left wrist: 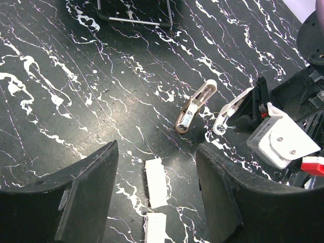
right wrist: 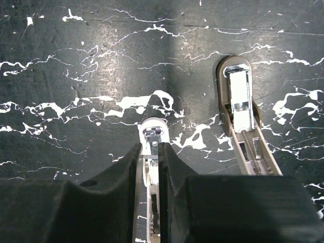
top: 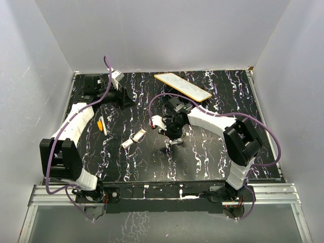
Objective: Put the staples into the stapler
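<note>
Left pincer (left wrist: 157,150) is hanging half open, gripping nothing, at the surface's (top: 202,163) ten o'clock. Stapler (right wrist: 241,115) is lying splayed near centre, at three o'clock from two white strips (left wrist: 156,183). Right pincer (right wrist: 152,147) is squeezing nearly closed on its whitish arm.

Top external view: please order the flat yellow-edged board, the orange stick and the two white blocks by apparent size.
1. Flat board, clearly the largest.
2. Orange stick, right white block and left white block: all small and too alike to rank.
</note>
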Controlling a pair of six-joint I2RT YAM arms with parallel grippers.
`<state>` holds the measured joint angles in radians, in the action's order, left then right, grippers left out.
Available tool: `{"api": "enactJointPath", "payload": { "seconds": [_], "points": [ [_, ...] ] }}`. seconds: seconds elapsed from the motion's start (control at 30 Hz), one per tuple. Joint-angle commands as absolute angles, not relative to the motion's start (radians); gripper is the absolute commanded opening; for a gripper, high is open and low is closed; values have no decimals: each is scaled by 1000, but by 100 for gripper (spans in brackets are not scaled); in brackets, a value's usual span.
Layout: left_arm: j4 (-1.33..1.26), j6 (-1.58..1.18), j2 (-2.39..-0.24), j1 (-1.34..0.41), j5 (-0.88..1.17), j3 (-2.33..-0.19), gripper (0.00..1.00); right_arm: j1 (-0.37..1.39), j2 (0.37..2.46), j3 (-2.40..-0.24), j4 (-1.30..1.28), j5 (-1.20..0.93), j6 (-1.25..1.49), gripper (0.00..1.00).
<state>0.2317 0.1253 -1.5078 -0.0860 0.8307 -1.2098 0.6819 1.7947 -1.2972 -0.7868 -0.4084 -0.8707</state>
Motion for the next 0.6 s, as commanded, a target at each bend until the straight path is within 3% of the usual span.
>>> {"api": "enactJointPath", "payload": {
  "seconds": [0.0, 0.57],
  "points": [
    [221, 126, -1466, -79, 857, -1201, 61, 687, 1805, -1351, -783, -398, -891, 11],
    [222, 129, -1460, -78, 859, -1200, 61, 688, 1831, -1364, -801, -379, -905, 11]
  ]
}}
